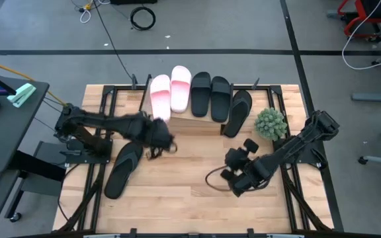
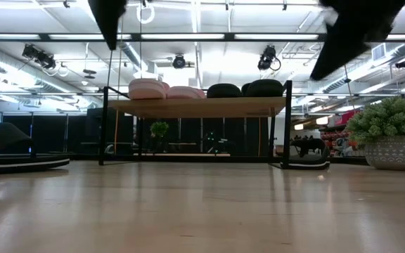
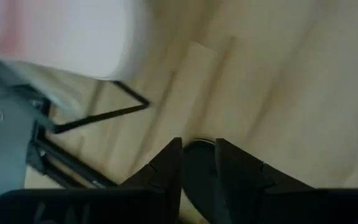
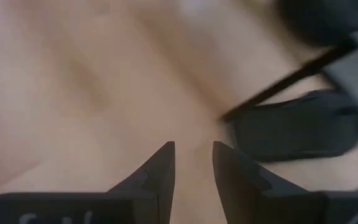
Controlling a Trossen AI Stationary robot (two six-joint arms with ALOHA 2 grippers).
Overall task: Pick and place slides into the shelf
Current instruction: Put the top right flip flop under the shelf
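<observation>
A pale, smooth plank tabletop (image 1: 177,178) sits on a grey floor crossed with dark tape lines and loose cables. At the table's far side stands the shelf (image 1: 194,122), a light wood plank on a thin black metal frame. On its top lie four slides side by side: two pale pink slides (image 1: 170,92) with wide, rounded straps and two black slides (image 1: 210,94) of matte rubber. A fifth black slide (image 1: 239,112) lies flat on the table by the shelf's right end, just beside a small bushy green plant (image 1: 270,123) in a patterned pot. A sixth black slide (image 1: 122,170) lies flat on the table near the left arm. The left gripper (image 1: 156,135) hangs at the shelf's front left corner, blurred; its fingers stand a narrow gap apart with nothing between them. The right gripper (image 1: 238,173) hovers over bare wood, its dark fingers likewise narrowly parted and empty. No writing is legible anywhere
</observation>
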